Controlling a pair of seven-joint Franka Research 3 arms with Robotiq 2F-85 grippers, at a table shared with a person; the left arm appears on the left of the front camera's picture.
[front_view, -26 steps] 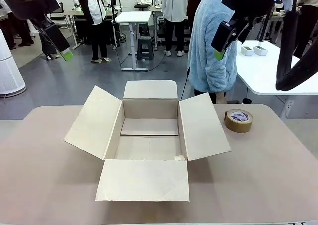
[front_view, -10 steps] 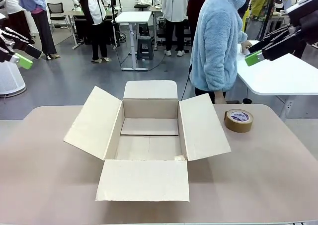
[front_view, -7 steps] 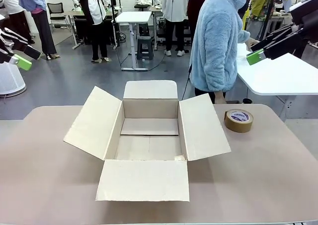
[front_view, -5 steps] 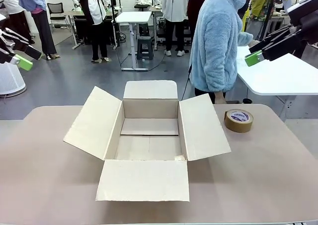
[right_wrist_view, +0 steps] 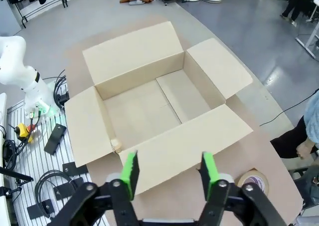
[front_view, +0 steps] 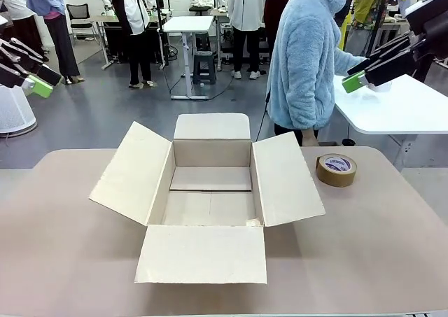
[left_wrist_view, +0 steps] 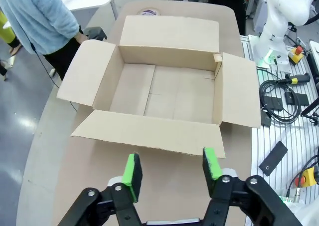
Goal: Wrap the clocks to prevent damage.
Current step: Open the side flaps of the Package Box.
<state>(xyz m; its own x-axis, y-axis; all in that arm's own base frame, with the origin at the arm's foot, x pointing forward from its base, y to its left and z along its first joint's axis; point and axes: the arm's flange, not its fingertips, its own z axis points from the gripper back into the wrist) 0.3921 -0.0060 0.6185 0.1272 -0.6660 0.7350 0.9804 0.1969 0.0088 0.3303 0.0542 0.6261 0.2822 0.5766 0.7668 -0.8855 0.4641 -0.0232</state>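
While jaws apart, perhaps scrap (right_wrist_view: pixel 115 145) in box (right_wrist_view: pixel 129 49).

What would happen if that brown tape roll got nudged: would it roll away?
The tape roll lies flat on the table, so a nudge would probably slide it, not roll it. It looks like a stiff ring, likely keeping shape when gripped.

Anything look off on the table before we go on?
Only a small whitish scrap in one inside corner of the cardboard box, maybe leftover tape. Otherwise nothing: flaps open, tape roll lying flat beside it.
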